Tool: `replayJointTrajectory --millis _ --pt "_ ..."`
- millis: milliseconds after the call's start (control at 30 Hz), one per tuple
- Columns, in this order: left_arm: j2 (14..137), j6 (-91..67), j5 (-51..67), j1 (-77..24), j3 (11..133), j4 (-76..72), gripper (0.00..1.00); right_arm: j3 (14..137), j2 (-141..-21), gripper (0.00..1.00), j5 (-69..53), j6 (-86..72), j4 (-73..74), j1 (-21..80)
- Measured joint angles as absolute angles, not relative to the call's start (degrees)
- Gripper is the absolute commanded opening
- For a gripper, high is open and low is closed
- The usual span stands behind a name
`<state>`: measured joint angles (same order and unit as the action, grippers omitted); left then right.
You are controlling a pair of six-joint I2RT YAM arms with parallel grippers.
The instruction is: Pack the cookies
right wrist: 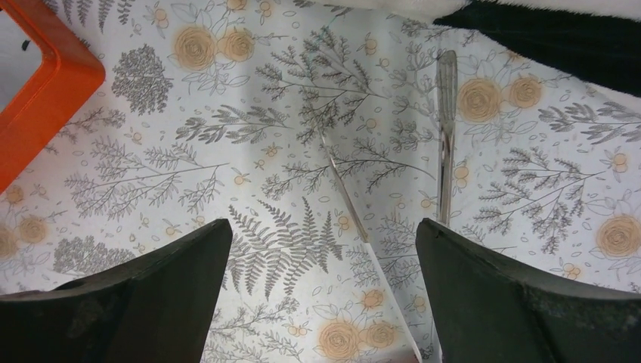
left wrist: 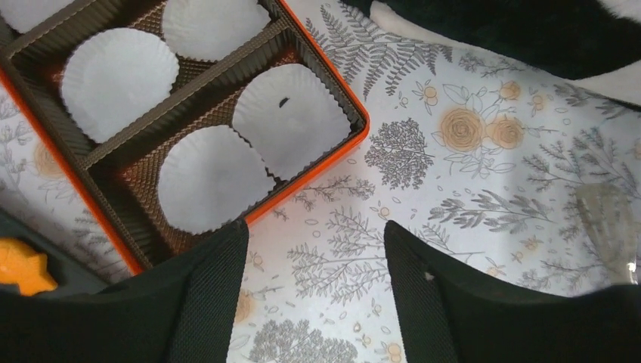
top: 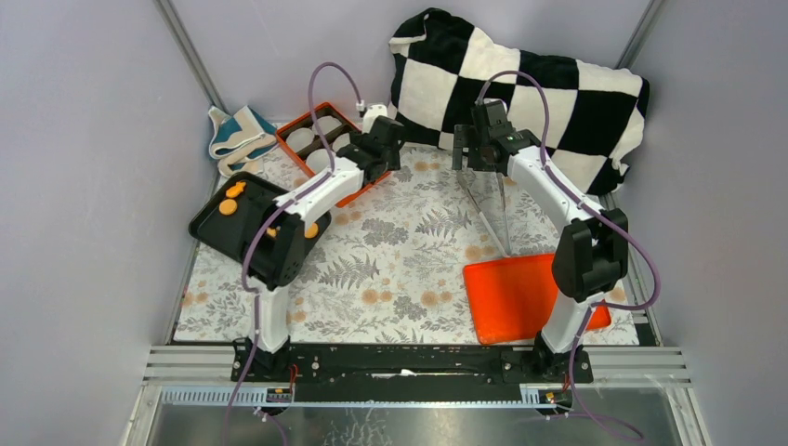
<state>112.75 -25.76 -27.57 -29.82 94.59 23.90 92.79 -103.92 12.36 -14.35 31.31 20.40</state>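
Observation:
Orange-yellow cookies (top: 228, 206) lie on a black tray (top: 209, 232) at the left; one more (top: 311, 229) shows beside my left arm. A fish-shaped cookie (left wrist: 23, 266) peeks in at the left wrist view's edge. The orange box (top: 297, 125) holds white paper liners (left wrist: 291, 119) in brown dividers; no cookie shows in it. My left gripper (top: 388, 141) (left wrist: 314, 236) is open and empty, just past the box's near right corner. My right gripper (top: 476, 153) (right wrist: 323, 234) is open and empty above the floral cloth, over clear tongs (right wrist: 446, 128).
The clear tongs (top: 494, 212) lie mid-table. An orange lid (top: 516, 297) lies front right by the right arm's base. A black-and-white checkered pillow (top: 548, 93) fills the back. A folded cloth (top: 237, 135) sits at the back left. Grey walls close both sides.

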Motion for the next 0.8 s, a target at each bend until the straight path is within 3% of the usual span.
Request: replayJointTrajectory --millis 33,100,267,367,633,800 --pt "114.1 -25.8 -27.7 -29.7 95.7 23.9 0.42 92.6 -103.8 1.0 12.2 -14.4 31.1 20.4" --pt "117.5 -25.6 -27.6 -29.2 97.8 24.1 0.36 91.5 -103.2 1.0 11.0 -14.7 30.7 20.4" --pt "125.1 -25.8 -25.7 -26.6 101.9 25.1 0.55 87.3 -100.1 1.0 7.4 -15.8 29.9 20.4" --pt "128.2 -26.5 -24.3 -24.0 104.1 26.4 0.59 85.4 -98.3 1.0 5.8 -16.4 29.2 20.4" --pt "133.1 -26.9 -23.3 -21.8 110.8 28.4 0.57 82.7 -95.8 1.0 4.4 -17.0 28.3 20.4" --pt "132.5 -27.6 -21.5 -22.2 107.2 27.2 0.53 81.8 -95.5 1.0 3.6 -17.5 27.8 20.4"
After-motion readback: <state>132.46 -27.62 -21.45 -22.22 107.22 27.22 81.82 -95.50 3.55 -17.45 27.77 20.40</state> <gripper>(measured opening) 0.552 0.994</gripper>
